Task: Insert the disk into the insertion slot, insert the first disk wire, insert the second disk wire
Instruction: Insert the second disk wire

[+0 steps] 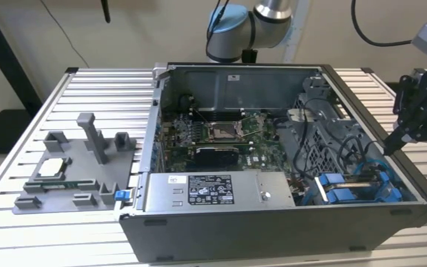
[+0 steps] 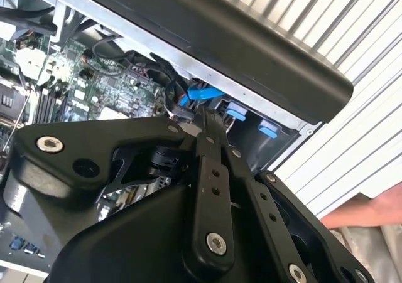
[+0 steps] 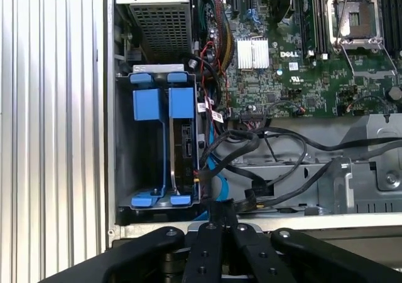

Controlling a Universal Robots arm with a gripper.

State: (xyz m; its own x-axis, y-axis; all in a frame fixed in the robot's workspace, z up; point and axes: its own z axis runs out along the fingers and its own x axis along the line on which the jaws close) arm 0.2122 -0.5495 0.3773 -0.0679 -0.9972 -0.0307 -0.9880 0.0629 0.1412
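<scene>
Disk (image 3: 186,146) sits seated in insertion slot (image 3: 124,151). Gripper (image 3: 220,206), fingers pressed together, hovers just beside the slot at blue wire (image 3: 215,176), probably placed there to reach its plug.

the disk (image 3: 186,150) stands edge-on inside the drive cage (image 3: 124,145), so its flat faces and label are hidden. the gripper (image 3: 220,206) blocks the case wall beneath it in both wrist views. whether its pressed-together fingers (image 2: 211,129) pinch the blue wire (image 2: 200,95) cannot be told. the exterior view's right edge cuts the gripper off. a blurred hand (image 2: 367,211) is cropped by the picture's edge.
</scene>
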